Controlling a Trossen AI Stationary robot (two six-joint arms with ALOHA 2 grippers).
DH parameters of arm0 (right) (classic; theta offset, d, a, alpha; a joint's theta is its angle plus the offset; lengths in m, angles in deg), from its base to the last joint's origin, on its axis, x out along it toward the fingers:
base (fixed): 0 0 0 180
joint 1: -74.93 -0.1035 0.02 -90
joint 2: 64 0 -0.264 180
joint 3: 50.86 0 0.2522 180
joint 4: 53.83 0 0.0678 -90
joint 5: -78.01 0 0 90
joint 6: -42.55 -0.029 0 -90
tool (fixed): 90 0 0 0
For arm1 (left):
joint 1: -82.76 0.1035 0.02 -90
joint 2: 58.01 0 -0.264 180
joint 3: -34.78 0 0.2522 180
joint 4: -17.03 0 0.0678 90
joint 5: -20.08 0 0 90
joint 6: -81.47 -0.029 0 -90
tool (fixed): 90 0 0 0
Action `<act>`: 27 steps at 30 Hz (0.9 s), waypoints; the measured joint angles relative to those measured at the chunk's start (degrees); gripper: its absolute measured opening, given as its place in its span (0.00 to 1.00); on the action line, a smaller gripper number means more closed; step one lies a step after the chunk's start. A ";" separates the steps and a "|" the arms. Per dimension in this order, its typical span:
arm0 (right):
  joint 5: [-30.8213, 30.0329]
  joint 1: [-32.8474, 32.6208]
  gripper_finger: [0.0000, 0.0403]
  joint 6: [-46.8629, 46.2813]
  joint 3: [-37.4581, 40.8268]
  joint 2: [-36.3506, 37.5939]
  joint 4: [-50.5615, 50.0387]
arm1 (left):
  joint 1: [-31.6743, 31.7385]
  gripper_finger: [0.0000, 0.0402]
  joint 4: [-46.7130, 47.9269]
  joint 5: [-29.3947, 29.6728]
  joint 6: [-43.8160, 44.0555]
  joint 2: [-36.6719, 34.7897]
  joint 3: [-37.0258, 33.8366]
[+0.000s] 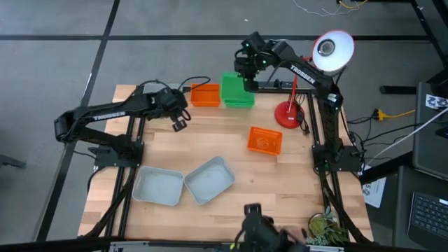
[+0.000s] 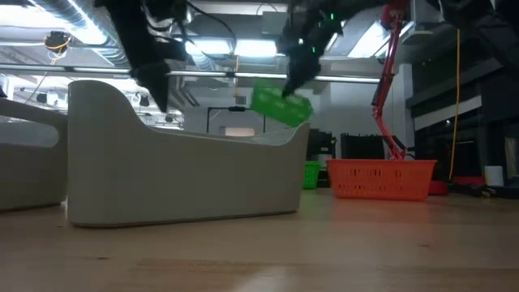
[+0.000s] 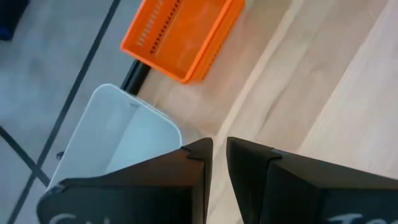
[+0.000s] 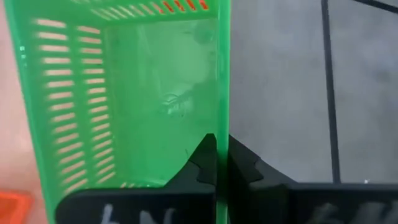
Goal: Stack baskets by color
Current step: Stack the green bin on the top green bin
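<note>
My right gripper [image 1: 243,70] is over the table's far edge, shut on a green basket [image 1: 232,85] that it holds in the air. In the low view this basket [image 2: 280,106] hangs tilted. A second green basket [image 1: 240,101] rests on the table under it, next to an orange basket [image 1: 205,94]. Another orange basket [image 1: 264,140] lies mid-table. Two pale baskets [image 1: 158,185] [image 1: 208,180] stand side by side near the front edge. My left gripper [image 1: 180,120] hovers at the far left, its fingers narrowly apart with nothing between them [image 3: 219,143]. A pale basket's rounded corner [image 3: 124,130] shows beside one finger. My right gripper pinches one side wall of the green basket [image 4: 222,118], one finger inside the basket and one outside. The fingers slant down from above. The basket is lifted clear of the table and hangs tilted. Whether my left gripper touches the pale basket beside its finger, I cannot tell.
A red desk lamp stands at the far right, its base [image 1: 288,114] on the table and its white head [image 1: 333,50] beyond the far edge, close to the right arm. Bare wood lies between the orange basket mid-table and the left arm.
</note>
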 joint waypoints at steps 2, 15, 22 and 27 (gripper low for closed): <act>0.08 1.77 0.00 1.03 4.18 0.00 2.81 | -0.02 0.10 0.60 0.10 0.48 -3.53 -2.70; 0.37 5.82 0.00 1.62 17.81 -0.07 14.45 | -0.01 0.10 -14.50 -1.62 4.75 -28.87 -23.08; 0.38 5.80 0.00 -0.01 19.68 -0.02 15.44 | 0.00 0.10 -16.43 -1.62 3.63 -33.86 -25.96; 0.37 5.80 0.07 -1.54 19.69 -0.02 15.50 | 0.00 0.10 -16.68 -1.64 3.62 -33.93 -25.96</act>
